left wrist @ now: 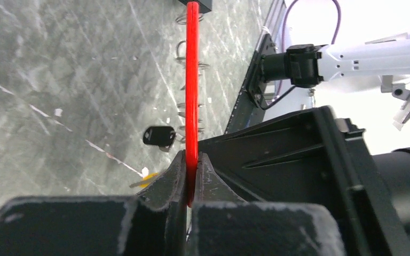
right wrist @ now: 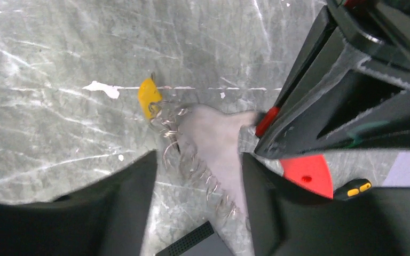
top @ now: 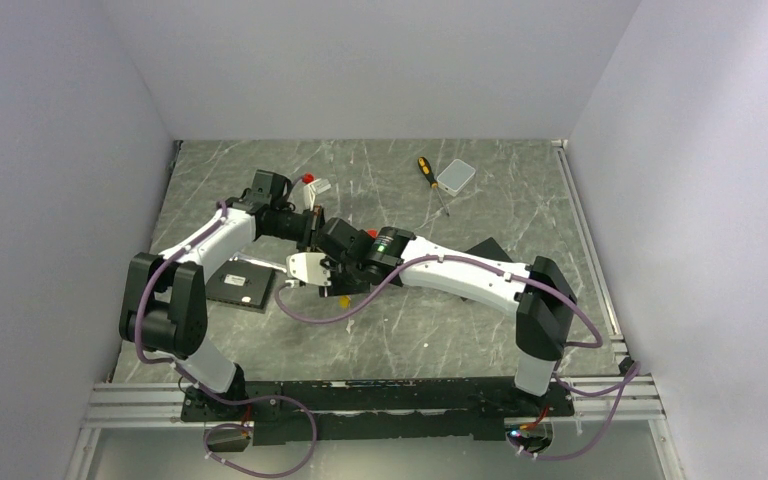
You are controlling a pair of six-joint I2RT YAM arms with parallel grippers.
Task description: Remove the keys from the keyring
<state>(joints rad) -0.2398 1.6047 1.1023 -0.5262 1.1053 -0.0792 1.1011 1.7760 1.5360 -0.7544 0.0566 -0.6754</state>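
The keyring (left wrist: 192,80) is held over the middle of the grey table (left wrist: 58,80). The left gripper (left wrist: 191,162) is clamped on its red strip. The right gripper (right wrist: 197,173) gapes astride its silvery coil (right wrist: 184,152), with a yellow key (right wrist: 149,98) at the coil's end.

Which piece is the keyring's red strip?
Mid grey marble table, where the arms meet, find the left gripper. Shut in it is a thin red plastic strip, flat and bright, unlike the silvery wire coil beside it.
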